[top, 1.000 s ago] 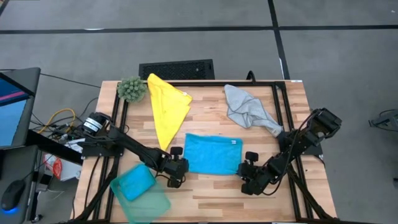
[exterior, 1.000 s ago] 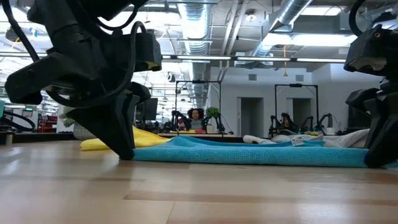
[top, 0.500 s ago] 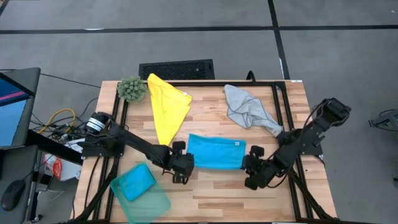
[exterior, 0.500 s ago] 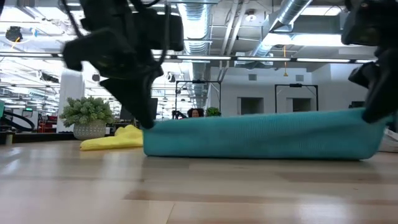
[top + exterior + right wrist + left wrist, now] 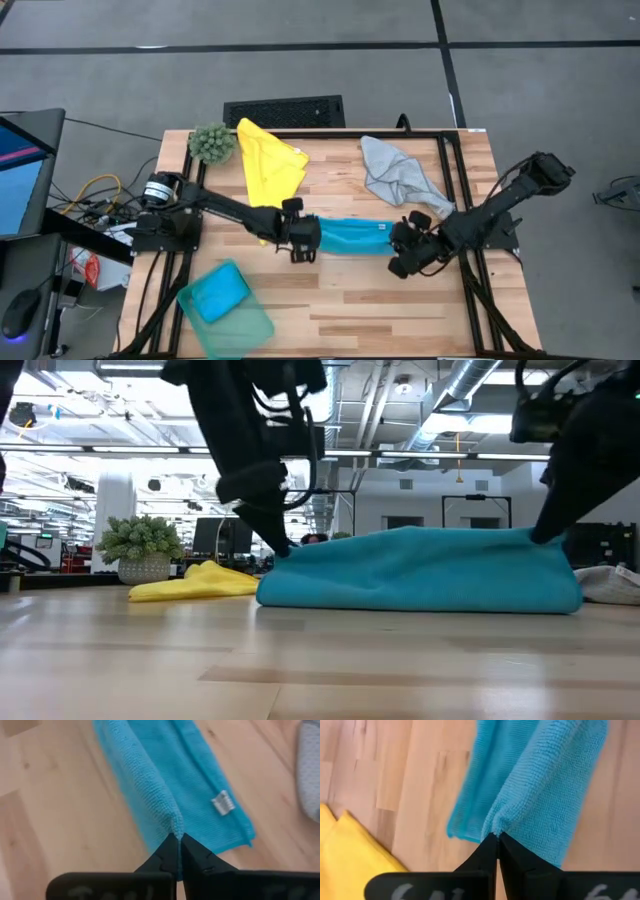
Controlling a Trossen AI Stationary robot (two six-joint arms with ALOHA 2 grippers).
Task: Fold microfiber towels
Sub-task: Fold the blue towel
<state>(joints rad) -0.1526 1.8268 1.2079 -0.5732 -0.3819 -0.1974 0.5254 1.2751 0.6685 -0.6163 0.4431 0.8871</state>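
**benchbot_fan:** Both arms are carrying the near edge of the blue towel (image 5: 350,236) up and toward the back of the bench (image 5: 340,310) compared with a second ago, when it was lying flat. Now it's looking like a narrow band in the high view, mid-bench, between the two grippers.

**foldnerd:** Yep. The left gripper (image 5: 303,243) is pinching one lifted corner tight, fingers (image 5: 490,851) closed on the cloth, and the right gripper (image 5: 404,252) is doing the same at the other end. Fold seems to be about halfway over, I'd say.

**benchbot_fan:** Tips for landing it?

**foldnerd:** Keeping both corners level and the edge taut, then laying it right on the far edge so the tag side lines up. Letting one side lag is probably going to skew the fold. The yellow towel (image 5: 268,170) and grey towel (image 5: 400,178) are sitting behind it, so not overshooting matters.
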